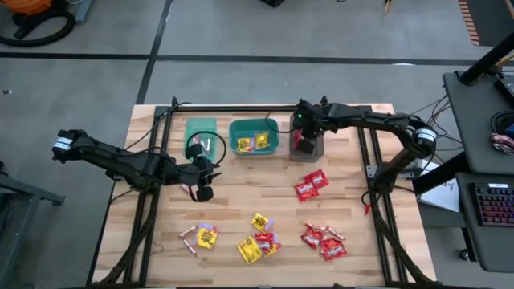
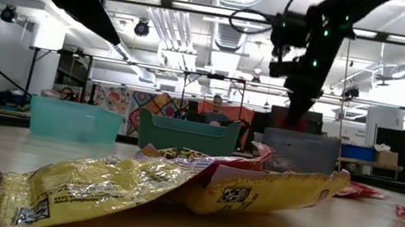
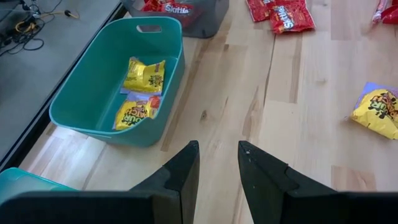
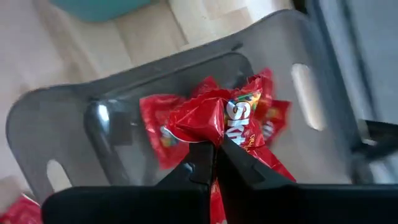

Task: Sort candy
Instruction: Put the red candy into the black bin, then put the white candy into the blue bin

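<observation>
My right gripper (image 4: 214, 163) is shut on a shiny red candy packet (image 4: 227, 115) over the grey bin (image 1: 308, 149), where other red packets (image 4: 155, 127) lie. My left gripper (image 3: 217, 163) hangs open and empty above the bare table, near the middle teal bin (image 3: 93, 87), which holds two yellow packets (image 3: 143, 74). More candy lies loose on the near half of the table: red packets (image 1: 312, 185), another red heap (image 1: 324, 241), yellow packets (image 1: 257, 237) and thin pinkish sticks (image 1: 189, 234). My right gripper pinches a crumpled part of the red packet (image 4: 211, 134) between its two fingers. The fingers come from above, slanting down into the grey bin's opening. The packet bunches up beyond the fingertips, over the packets in the bin; whether it touches them I cannot tell.
A second teal bin (image 1: 201, 130) stands left of the middle one (image 1: 254, 136) along the far edge. A black frame (image 1: 241, 107) runs around the table. In the low view a yellow packet (image 2: 173, 188) lies close in front, with the three bins behind it.
</observation>
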Robot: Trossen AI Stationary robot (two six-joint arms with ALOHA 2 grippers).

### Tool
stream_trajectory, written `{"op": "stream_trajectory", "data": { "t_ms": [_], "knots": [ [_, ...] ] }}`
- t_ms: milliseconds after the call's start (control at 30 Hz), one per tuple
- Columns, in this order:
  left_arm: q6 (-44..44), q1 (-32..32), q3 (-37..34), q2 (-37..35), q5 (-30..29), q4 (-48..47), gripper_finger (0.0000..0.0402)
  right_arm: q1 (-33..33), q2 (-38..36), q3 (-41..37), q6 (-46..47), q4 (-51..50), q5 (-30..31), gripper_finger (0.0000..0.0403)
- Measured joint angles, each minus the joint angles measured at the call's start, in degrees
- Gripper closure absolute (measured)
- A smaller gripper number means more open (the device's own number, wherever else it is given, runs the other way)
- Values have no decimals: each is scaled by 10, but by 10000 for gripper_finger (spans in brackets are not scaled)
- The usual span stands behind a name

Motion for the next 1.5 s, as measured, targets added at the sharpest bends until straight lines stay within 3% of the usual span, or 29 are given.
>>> {"op": "stream_trajectory", "data": {
  "t_ms": [100,367,500,600,833,1000,1233,1500],
  "knots": [
    [0,0,0,0,0,0,306,-19,9,-10,3,19,-37,377],
    [-30,0,0,0,3,-5,306,-25,14,-12,22,30,-33,284],
    [-86,0,0,0,27,-27,306,-24,0,-12,43,37,-39,248],
    [-168,0,0,0,64,-45,306,-17,-5,-13,70,43,-89,234],
    [-351,-3,0,0,171,-116,306,36,-10,-13,82,75,-118,236],
    [-427,-13,0,0,251,-158,306,77,-10,-13,77,103,-119,243],
    [-568,-20,0,0,260,-221,306,113,-10,-13,72,146,-118,251],
    [-578,-31,0,0,302,-228,306,120,-30,0,77,102,-120,254]
  ]
}}
